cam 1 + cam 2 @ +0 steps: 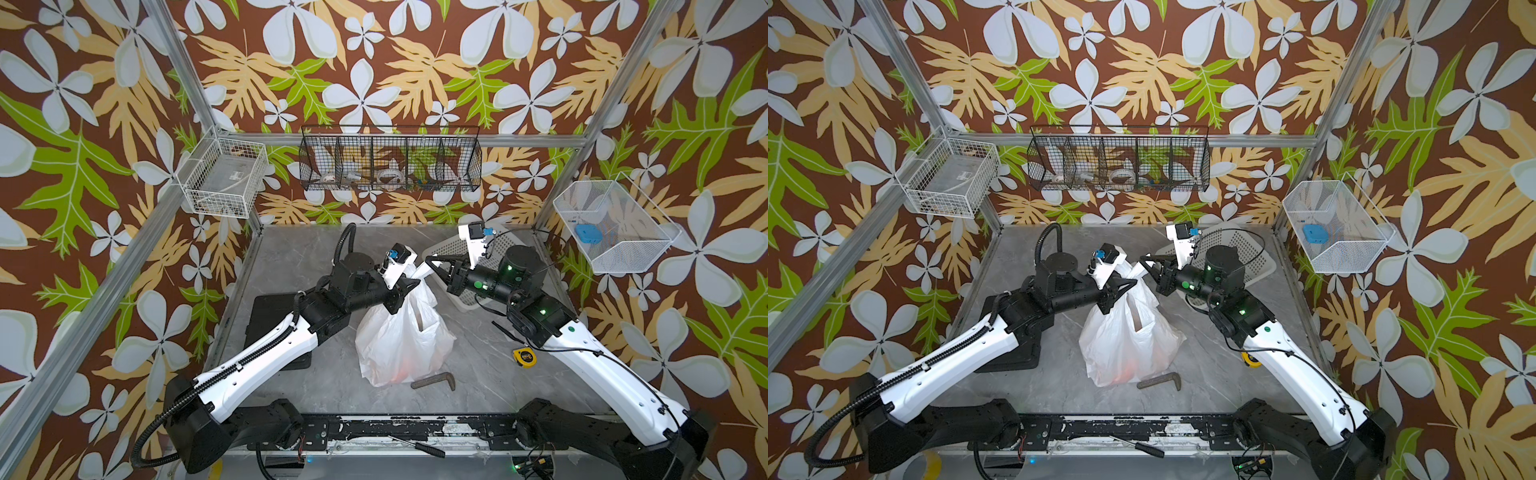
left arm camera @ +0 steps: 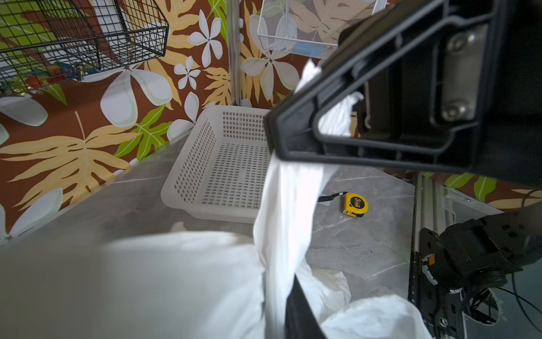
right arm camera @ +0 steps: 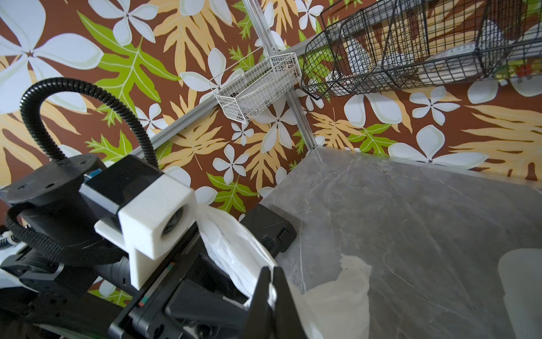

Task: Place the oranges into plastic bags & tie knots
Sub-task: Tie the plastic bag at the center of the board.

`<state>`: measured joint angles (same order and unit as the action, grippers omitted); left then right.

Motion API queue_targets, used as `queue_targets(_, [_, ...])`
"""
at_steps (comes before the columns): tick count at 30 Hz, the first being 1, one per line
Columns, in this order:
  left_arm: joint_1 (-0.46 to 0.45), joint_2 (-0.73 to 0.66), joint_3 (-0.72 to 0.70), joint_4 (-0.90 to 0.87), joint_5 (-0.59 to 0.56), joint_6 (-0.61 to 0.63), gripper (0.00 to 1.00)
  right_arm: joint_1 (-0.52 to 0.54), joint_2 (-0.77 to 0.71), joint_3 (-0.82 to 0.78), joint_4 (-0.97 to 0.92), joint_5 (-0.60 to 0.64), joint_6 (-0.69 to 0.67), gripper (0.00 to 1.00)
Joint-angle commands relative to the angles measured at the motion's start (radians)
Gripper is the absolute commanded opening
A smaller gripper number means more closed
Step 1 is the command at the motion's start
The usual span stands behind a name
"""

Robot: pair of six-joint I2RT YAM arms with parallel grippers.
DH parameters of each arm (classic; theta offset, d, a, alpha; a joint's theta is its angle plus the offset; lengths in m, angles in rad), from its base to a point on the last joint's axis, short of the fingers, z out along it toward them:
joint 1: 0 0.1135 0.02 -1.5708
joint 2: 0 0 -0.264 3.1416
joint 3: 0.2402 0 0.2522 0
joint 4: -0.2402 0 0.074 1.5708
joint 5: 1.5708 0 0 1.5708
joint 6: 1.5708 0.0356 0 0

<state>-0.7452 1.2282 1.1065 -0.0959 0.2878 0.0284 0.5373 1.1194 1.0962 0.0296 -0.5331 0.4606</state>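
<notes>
While the plastic bag (image 1: 399, 340) stands upright in the middle of the grey marbled bench (image 1: 299, 266), its two handles are drawn up between the arms. An orange glow through the thin plastic at the bag's foot marks the oranges (image 1: 401, 376) inside, though how many cannot be told. The right pincer (image 1: 428, 261) is pressed together on the end of one handle, and the right wrist view shows white plastic squeezed flat between its fingers (image 3: 265, 287). The left pincer (image 1: 406, 296) stands apart; a straight white strip runs from it up to the right pincer. Whether the handles are knotted cannot be told.

A white perforated basket (image 1: 446, 249) sits on the bench in the far corner behind the right arm. A yellow tape measure (image 1: 524, 357) lies near the right forearm, well apart from the bag. A dark L-shaped bar (image 1: 434, 381) lies just beside the bag's near edge, and a black block (image 1: 270, 316) sits under the left arm.
</notes>
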Motion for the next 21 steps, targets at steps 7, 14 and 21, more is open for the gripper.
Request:
queue_targets(7, [0.045,-0.023,-0.029,0.075,0.181,-0.005,0.44,0.003,0.029,0.096,-0.176,-0.257,-0.404,0.00])
queue_targets(14, [0.073,-0.042,-0.063,0.125,0.228,-0.021,0.42,-0.024,0.036,0.122,-0.215,-0.307,-0.509,0.00])
queue_targets(21, [0.078,-0.062,-0.081,0.140,0.260,-0.015,0.35,-0.038,0.038,0.124,-0.223,-0.334,-0.543,0.00])
